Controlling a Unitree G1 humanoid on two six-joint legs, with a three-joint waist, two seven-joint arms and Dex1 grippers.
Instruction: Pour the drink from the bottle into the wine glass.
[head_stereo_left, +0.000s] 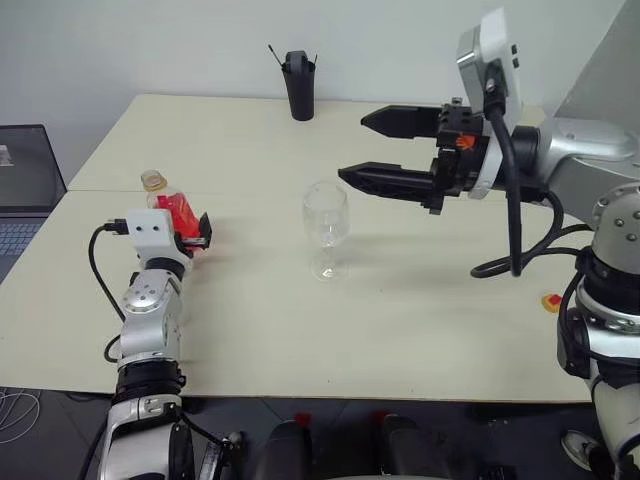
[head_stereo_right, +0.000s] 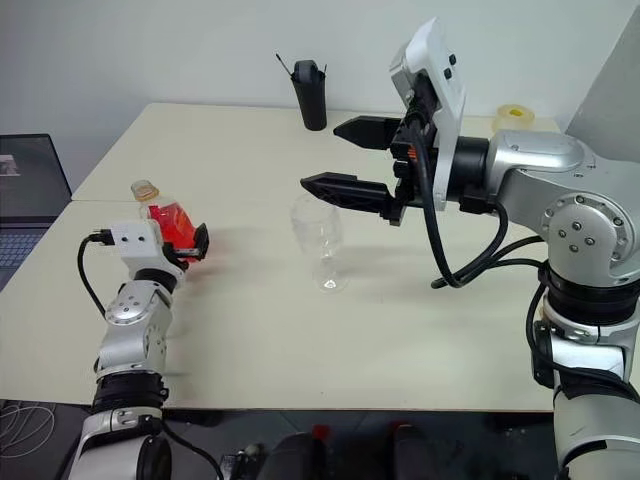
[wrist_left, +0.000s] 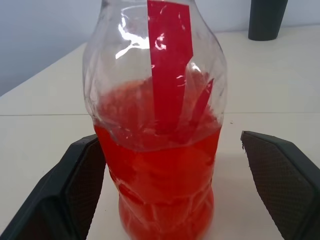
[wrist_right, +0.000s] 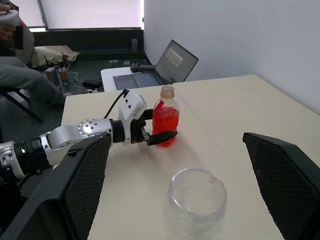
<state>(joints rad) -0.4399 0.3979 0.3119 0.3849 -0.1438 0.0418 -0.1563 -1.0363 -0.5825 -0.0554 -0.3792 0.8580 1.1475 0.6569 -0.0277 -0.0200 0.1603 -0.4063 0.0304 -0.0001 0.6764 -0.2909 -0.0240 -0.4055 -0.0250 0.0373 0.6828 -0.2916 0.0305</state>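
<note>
Left wrist view: bottle (wrist_left: 155, 125) between open left pincer (wrist_left: 170, 190) fingers

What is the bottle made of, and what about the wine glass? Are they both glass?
The bottle looks like thin clear plastic: its wall is dented and creased, with crinkly shine above the red drink. The wine glass looks like smooth, colourless glass with a thin stem, though clear hard plastic cannot be ruled out.

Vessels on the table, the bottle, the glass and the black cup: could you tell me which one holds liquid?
The bottle, standing between the left tool's open fingers, holds red drink. The glass at mid-table looks empty, and the black cup at the far edge is opaque.
</note>
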